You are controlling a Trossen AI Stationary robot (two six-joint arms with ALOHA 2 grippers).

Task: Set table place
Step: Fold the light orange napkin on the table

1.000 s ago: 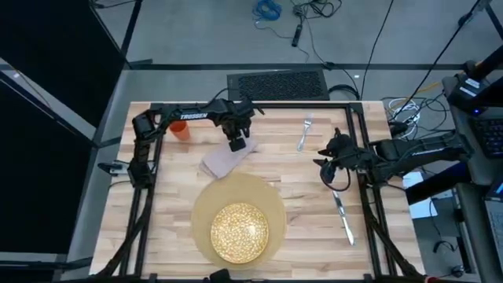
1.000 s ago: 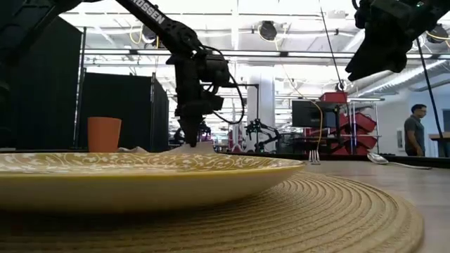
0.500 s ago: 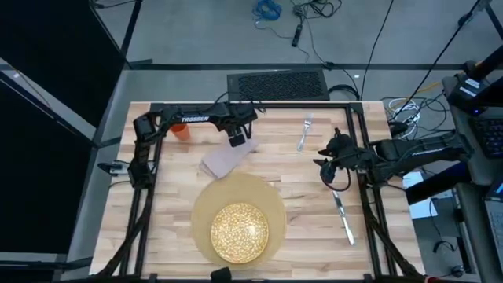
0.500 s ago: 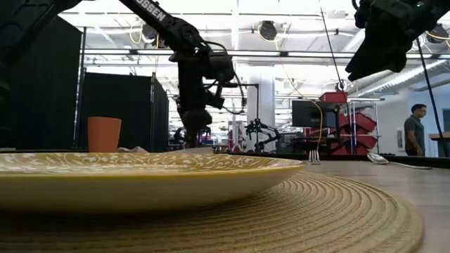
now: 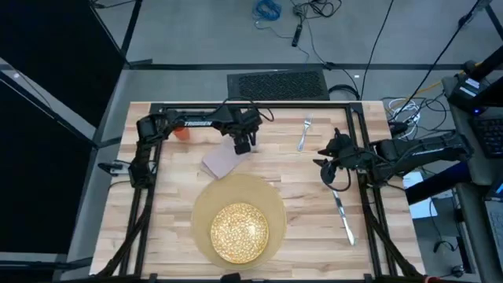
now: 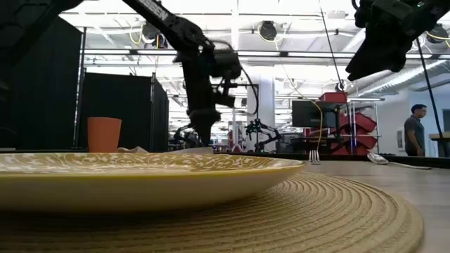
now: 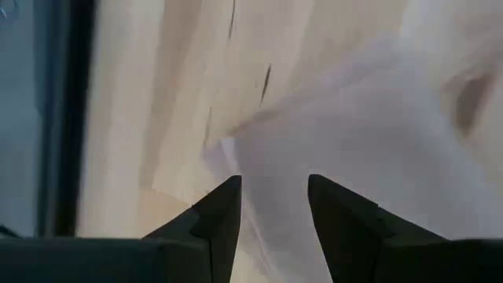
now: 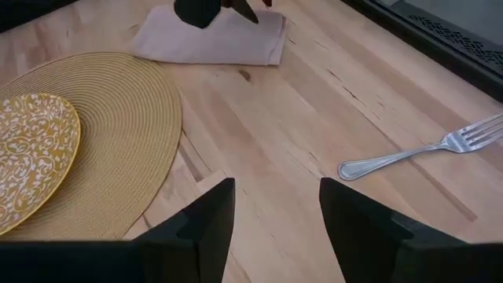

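Observation:
The pinkish-grey napkin (image 5: pixel 223 161) lies flat on the table (image 5: pixel 165 204), just beyond the round tan mat (image 5: pixel 203 206) that carries the gold-speckled plate (image 5: pixel 239 233). My left gripper (image 5: pixel 244 143) hangs open just above the napkin's far right corner (image 7: pixel 377 141), touching nothing. My right gripper (image 5: pixel 331 168) waits open above the table's right side, between the fork (image 5: pixel 303 134) and the knife (image 5: pixel 343 215). The orange cup (image 5: pixel 182 132) stands upright at the far left.
The black rail frame (image 5: pixel 149 196) runs along both sides and the far edge. Bare planks lie between the mat and the knife (image 8: pixel 314 118). A person (image 6: pixel 416 130) stands in the room beyond the table's right side.
My left gripper has risen off the napkin and drifted a little toward the table's right edge. The napkin lies where it was.

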